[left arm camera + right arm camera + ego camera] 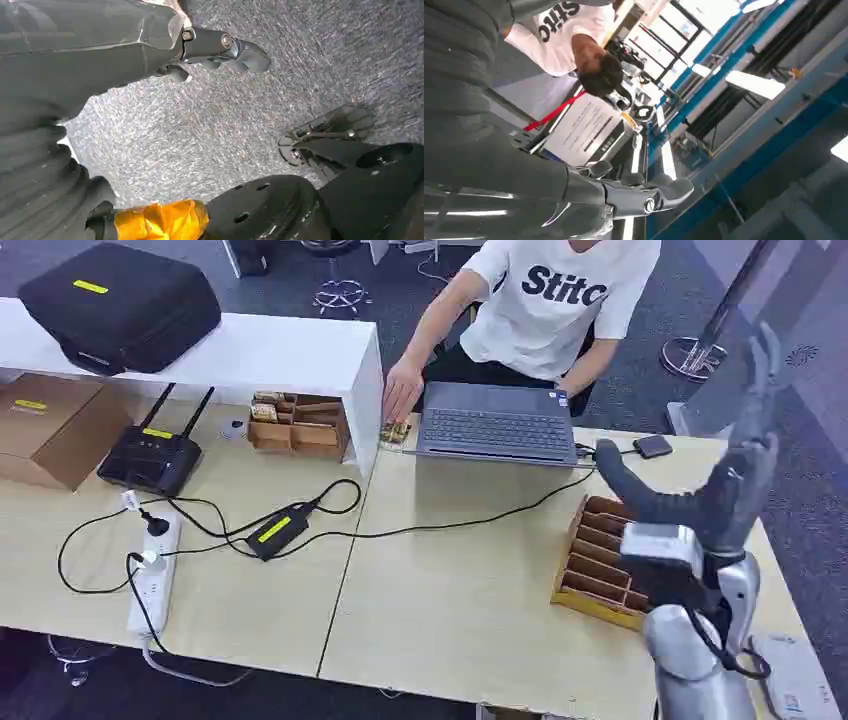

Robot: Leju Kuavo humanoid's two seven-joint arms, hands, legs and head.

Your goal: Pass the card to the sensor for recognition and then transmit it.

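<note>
My right hand (728,485) is raised above the table's right end, over a slotted wooden card rack (598,558). Its fingers (765,365) point up and the thumb stretches left; nothing is in it. The right wrist view shows the same hand (644,192) with bare fingers against the room beyond. A small black sensor pad (652,446) lies right of the laptop (498,422). A person in a white shirt sits behind the laptop, one hand (401,390) over a small stack of cards (395,432). My left hand (215,47) hangs over grey carpet, holding nothing.
A white shelf (250,350) with a black case (120,305) stands at the back left, with a wooden organiser (295,425) under it. A router (152,455), cardboard box (50,425), power strip (152,580), power brick (275,530) and cables lie on the left half.
</note>
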